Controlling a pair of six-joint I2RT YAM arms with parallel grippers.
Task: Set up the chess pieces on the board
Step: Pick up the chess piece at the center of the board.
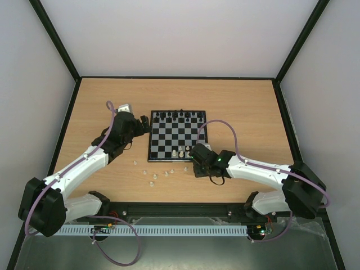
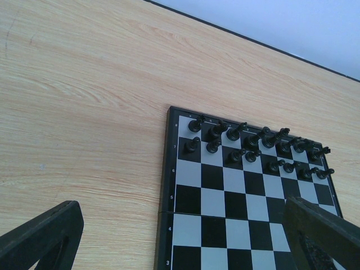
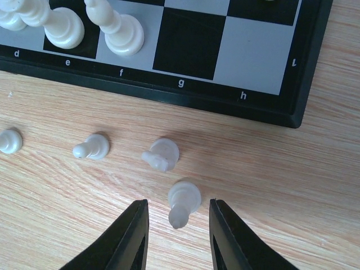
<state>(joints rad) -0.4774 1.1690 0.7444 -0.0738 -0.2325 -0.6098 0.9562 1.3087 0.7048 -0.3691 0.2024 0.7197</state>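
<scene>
The board (image 1: 169,140) lies mid-table with black chessmen (image 1: 179,116) along its far rows and three white chess pieces (image 1: 181,153) on its near row. More white pieces (image 1: 153,176) are scattered on the table in front of it. My right gripper (image 3: 179,209) hangs low over the table just off the board's near right corner. Its jaws stand either side of one white piece (image 3: 184,198) with a gap on both sides. Three white pieces (image 3: 121,32) stand on the board's near row above it. My left gripper (image 2: 180,236) is wide open over the board's left edge (image 2: 164,185), holding nothing.
Three other white pieces (image 3: 160,154) (image 3: 91,147) (image 3: 10,140) sit on the wood close to the right gripper. The board's black rim (image 3: 185,93) runs just beyond them. Black chessmen (image 2: 253,146) fill the far rows in the left wrist view.
</scene>
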